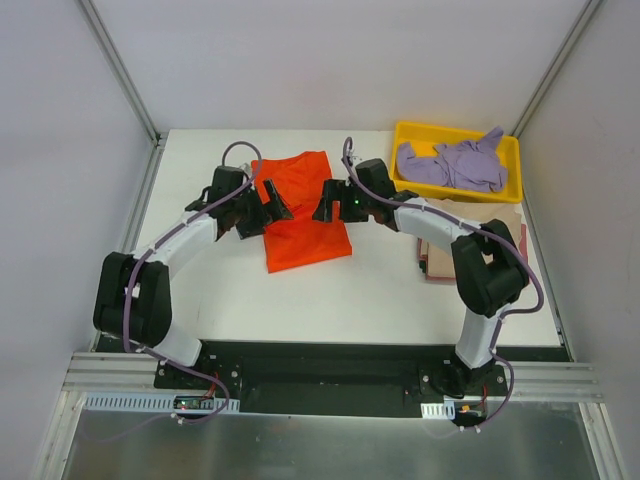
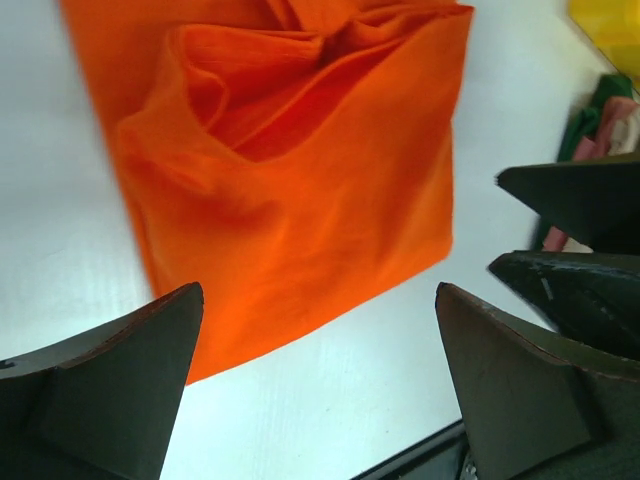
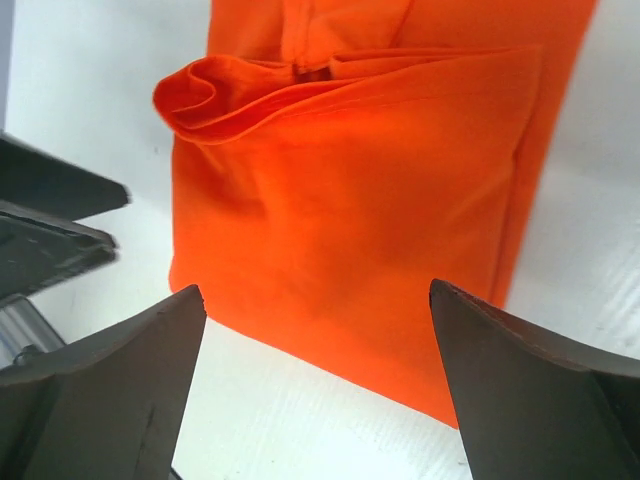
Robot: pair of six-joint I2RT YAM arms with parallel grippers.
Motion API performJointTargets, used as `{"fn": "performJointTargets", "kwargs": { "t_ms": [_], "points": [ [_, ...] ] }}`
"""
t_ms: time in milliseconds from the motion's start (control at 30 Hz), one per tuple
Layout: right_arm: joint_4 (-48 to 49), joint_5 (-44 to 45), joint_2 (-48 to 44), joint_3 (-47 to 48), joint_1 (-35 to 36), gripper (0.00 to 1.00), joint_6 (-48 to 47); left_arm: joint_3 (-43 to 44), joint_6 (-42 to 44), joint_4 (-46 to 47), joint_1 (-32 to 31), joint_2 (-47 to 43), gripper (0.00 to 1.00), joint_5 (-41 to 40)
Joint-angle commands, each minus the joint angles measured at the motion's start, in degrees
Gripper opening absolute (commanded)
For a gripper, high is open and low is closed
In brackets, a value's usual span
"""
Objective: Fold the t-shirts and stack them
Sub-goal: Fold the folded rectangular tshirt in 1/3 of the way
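The orange-red t-shirt (image 1: 303,222) lies partly folded on the white table, with a loose fold bunched across its middle. It fills the left wrist view (image 2: 300,180) and the right wrist view (image 3: 370,170). My left gripper (image 1: 272,208) is open and empty just over the shirt's left edge (image 2: 318,300). My right gripper (image 1: 325,203) is open and empty just over its right edge (image 3: 315,292). The two grippers face each other across the shirt. The lavender-purple t-shirt (image 1: 455,165) lies crumpled in the yellow tray (image 1: 405,133). The tan-beige t-shirt (image 1: 432,258) lies folded at the right, partly under my right arm.
The yellow tray stands at the back right corner. The table (image 1: 370,290) is edged by metal frame rails at the left (image 1: 140,210) and right. My right gripper's fingers (image 2: 580,200) show in the left wrist view, and my left gripper's fingers (image 3: 50,200) show in the right wrist view.
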Motion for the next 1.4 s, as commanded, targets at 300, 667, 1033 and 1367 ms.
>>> {"fn": "performJointTargets", "kwargs": {
  "t_ms": [300, 667, 1033, 1367],
  "points": [
    [6.5, -8.9, 1.3, -3.9, 0.3, 0.96, 4.5, 13.1, 0.1, 5.2, -0.4, 17.2, 0.99, -0.5],
    [3.5, -9.6, 4.8, -5.2, -0.4, 0.96, 4.4, 21.3, 1.2, -4.5, 0.4, 26.1, 0.99, -9.5],
    [3.0, -6.2, -0.2, -15.2, 2.4, 0.96, 6.5, 12.5, 3.3, -4.5, -0.3, 20.8, 0.99, -7.2],
    [3.1, 0.1, -20.4, -26.2, 8.0, 0.96, 6.9, -2.1, 3.3, -5.5, -4.4, -7.6, 0.99, -10.6]
  ]
}}
